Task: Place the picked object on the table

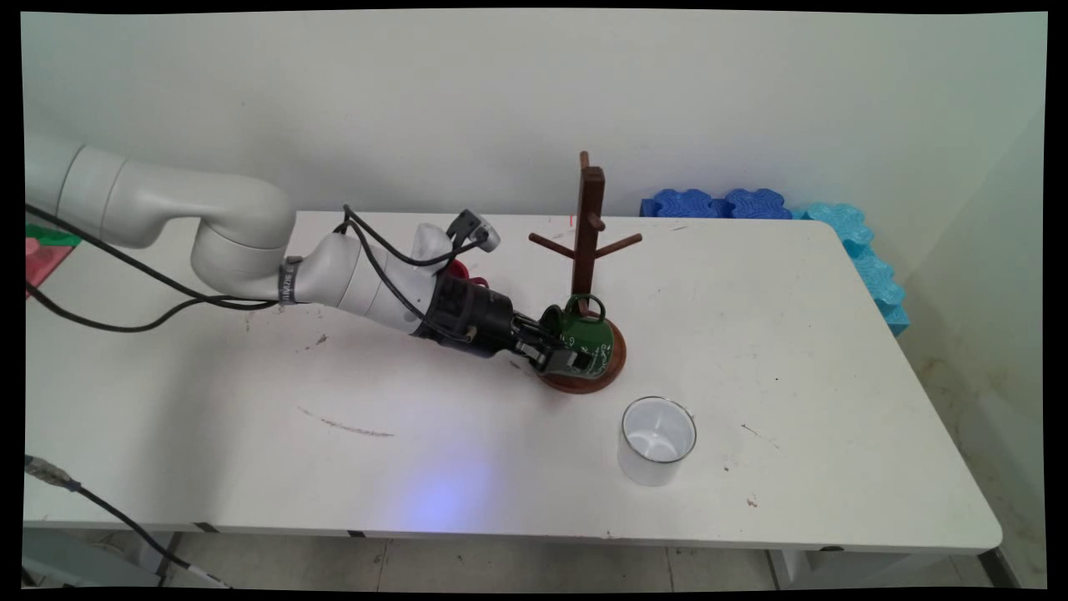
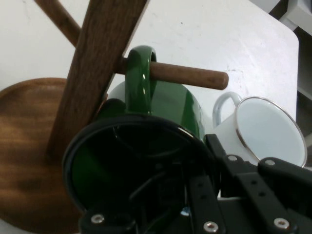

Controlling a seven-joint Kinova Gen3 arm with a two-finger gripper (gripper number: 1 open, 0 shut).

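At mug tree base, tool clamped on green mug rim, handle on peg.

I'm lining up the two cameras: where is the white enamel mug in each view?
Main view: the white enamel mug stands upright on the table, right of centre, nearer the camera than the wooden mug tree.
Hand view: it sits at the right, beyond the pincer's linkage.
Shared landmark: the green mug, its handle hooked on a peg.

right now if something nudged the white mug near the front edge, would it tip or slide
The white mug stands upright on the table, short and wide, so it would likely slide rather than tip. It looks like thin enamelled metal, so probably light. Glossy, so a grip may slip.
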